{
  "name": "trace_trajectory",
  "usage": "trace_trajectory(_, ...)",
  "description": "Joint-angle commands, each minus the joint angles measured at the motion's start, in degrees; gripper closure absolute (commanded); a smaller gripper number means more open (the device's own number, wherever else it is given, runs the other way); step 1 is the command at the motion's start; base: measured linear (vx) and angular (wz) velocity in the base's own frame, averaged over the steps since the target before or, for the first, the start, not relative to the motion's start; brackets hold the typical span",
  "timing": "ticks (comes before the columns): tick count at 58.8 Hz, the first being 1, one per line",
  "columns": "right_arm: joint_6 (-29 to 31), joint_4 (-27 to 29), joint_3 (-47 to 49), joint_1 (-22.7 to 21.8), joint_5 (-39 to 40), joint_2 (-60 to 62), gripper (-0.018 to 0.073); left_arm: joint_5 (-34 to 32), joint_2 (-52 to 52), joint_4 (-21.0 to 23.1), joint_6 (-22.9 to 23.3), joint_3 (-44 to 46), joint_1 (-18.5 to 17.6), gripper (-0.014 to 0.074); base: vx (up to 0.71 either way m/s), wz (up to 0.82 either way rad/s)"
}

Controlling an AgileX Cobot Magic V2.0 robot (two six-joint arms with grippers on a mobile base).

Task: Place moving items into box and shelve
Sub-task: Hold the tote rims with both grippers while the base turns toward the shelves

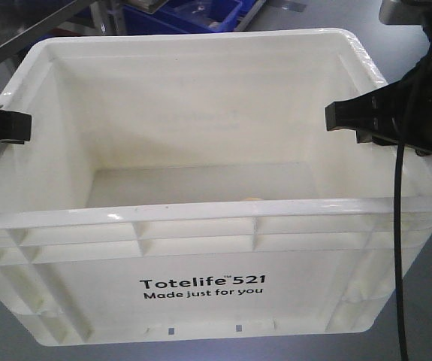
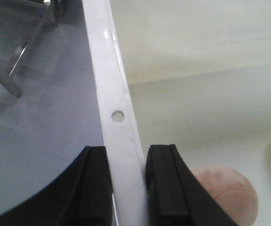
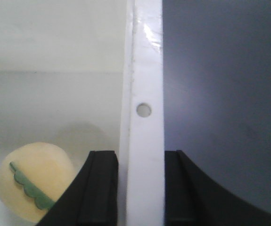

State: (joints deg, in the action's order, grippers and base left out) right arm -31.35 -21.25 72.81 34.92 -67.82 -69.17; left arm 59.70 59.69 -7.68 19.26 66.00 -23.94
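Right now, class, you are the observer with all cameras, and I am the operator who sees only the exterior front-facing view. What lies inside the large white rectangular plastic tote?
Observer: A pale yellow ball with a green scalloped stripe lies on the floor of the large white plastic tote, beside the right gripper.
Operator: Anything else?
Observer: A rounded pinkish item sits next to the left gripper.
Operator: How do the grippers sit?
Observer: Each straddles a side rim, one black finger inside and one outside, closed against it.

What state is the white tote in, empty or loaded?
Loaded: a yellow ball with a green stripe and a pinkish item lie on the floor of the tote.
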Motion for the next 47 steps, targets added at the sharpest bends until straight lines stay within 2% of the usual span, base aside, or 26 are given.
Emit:
trace_trajectory(1, 0.67, -5.31, 2.22, -0.05, 5.37, 2.13, 0.0449, -6.69, -1.84, -1.15, -0.85, 2.33, -0.32, 0.0456, 0.14, -0.56)
trace_trajectory(47, 0.67, -5.31, 2.22, -0.05, 5.37, 2.13, 0.0449, -6.69, -1.84, -1.15, -0.85, 2.33, -0.32, 0.0456, 0.16, -0.56)
